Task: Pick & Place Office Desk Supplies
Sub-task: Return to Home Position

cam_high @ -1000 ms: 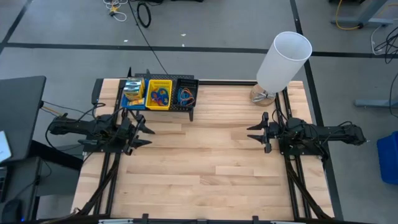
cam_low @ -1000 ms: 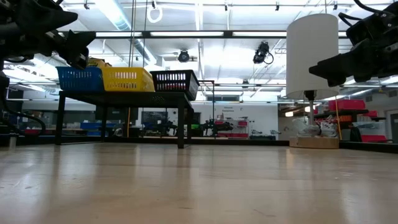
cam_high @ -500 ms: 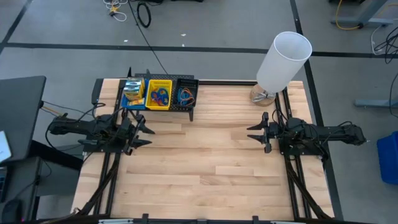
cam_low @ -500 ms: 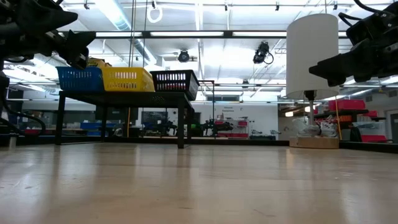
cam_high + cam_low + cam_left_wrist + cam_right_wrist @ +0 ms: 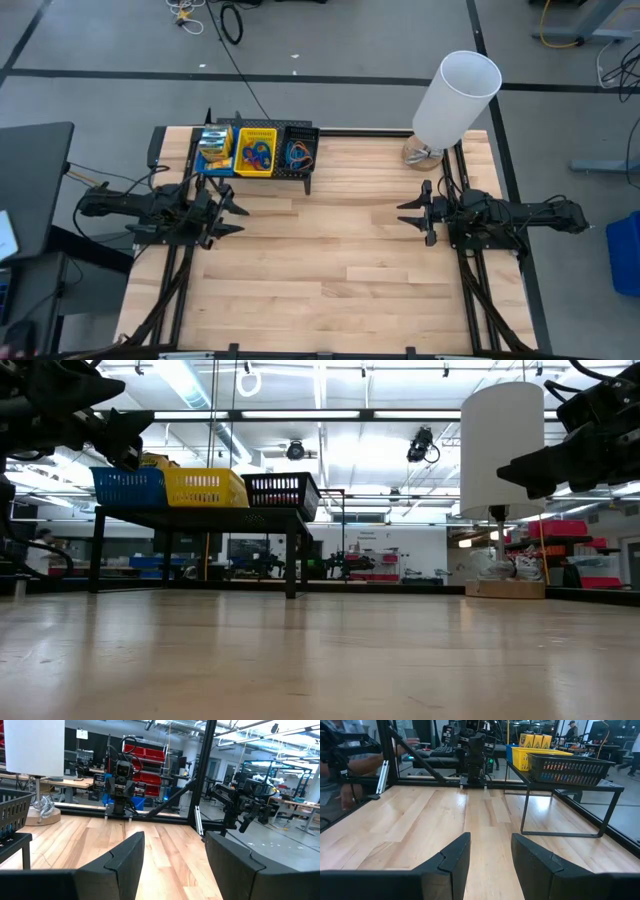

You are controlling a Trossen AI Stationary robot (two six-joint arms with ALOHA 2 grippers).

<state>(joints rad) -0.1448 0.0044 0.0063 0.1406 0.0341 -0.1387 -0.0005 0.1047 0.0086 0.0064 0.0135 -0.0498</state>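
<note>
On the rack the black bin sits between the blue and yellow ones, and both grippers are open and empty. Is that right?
No: the yellow bin sits between the blue bin and the black bin, as the low view shows. The left gripper and right gripper are open and empty.

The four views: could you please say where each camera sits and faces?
High view: above the table, straight down; shows left gripper and right gripper, open.
Low view: at tabletop height, looking level across; left arm, right arm at upper corners.
Left wrist: on that arm, facing the right arm; own fingers show.
Right wrist: on that arm, facing the left arm; own fingers show.
Shared: rack in high, low, right wrist.
</note>
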